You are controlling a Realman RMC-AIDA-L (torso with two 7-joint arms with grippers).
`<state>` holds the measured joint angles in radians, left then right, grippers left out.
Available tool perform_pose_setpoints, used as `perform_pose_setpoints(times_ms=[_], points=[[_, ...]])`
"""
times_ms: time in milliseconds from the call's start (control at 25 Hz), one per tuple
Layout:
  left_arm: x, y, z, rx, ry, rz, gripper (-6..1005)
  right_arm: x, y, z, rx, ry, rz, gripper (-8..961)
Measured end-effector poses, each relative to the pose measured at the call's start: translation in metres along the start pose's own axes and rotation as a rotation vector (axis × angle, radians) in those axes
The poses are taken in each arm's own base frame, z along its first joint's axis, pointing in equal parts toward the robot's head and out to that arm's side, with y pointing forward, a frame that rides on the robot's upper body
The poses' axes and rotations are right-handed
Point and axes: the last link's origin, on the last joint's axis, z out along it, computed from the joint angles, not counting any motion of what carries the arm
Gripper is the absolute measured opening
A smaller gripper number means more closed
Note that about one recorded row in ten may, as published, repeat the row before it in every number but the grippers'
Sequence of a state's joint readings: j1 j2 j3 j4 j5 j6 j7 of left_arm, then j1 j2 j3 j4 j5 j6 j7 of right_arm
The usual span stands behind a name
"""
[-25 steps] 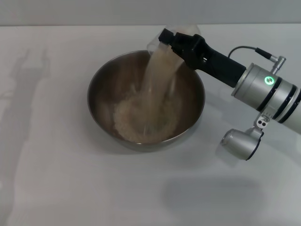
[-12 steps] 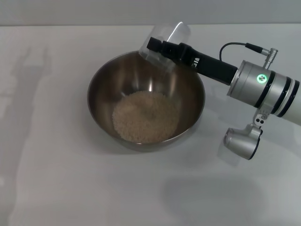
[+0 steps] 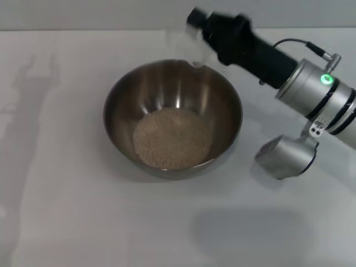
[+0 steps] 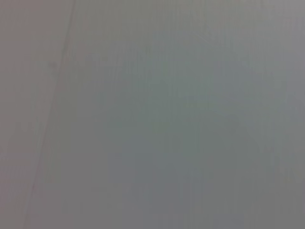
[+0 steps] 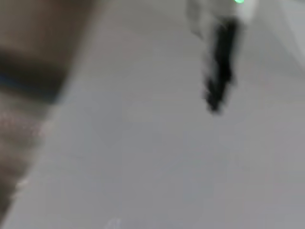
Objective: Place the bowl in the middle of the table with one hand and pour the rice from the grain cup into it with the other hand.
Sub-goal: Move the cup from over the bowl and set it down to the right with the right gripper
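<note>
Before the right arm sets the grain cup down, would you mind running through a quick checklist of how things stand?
1. Rice in the bowl: ok, it lies in a pile at the bottom.
2. Spilled grains on the table: ok, none visible around the bowl.
3. Bowl upright on the table: ok.
4. Grain cup emptied: cannot tell, it is only a blur by the bowl's far rim.
5. Right hand gripping the cup: ok, its fingers are shut on it.
6. Left hand out of the way: ok in the head view, where it is absent.
</note>
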<state>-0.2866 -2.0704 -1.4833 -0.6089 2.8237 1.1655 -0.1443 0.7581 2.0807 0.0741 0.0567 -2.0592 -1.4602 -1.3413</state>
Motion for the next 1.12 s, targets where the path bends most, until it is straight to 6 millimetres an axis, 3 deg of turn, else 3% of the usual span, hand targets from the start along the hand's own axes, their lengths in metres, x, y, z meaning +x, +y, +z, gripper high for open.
perform_pose_setpoints(times_ms=[280, 600, 840, 1120], points=[[0.002, 0.000, 0.002, -0.002, 0.008, -0.001, 432, 0.001, -0.006, -0.009, 0.175, 0.251, 0.634, 17], [0.006, -0.002, 0.005, 0.002, 0.027, 0.002, 432, -0.015, 0.003, -0.048, 0.377, 0.418, 1.296, 17], [0.008, -0.003, 0.005, 0.001, 0.041, -0.006, 432, -0.034, 0.016, -0.080, 0.411, 0.550, 1.477, 17], [0.008, -0.003, 0.004, -0.002, 0.045, -0.004, 432, -0.033, 0.026, -0.107, 0.433, 0.668, 1.515, 18]])
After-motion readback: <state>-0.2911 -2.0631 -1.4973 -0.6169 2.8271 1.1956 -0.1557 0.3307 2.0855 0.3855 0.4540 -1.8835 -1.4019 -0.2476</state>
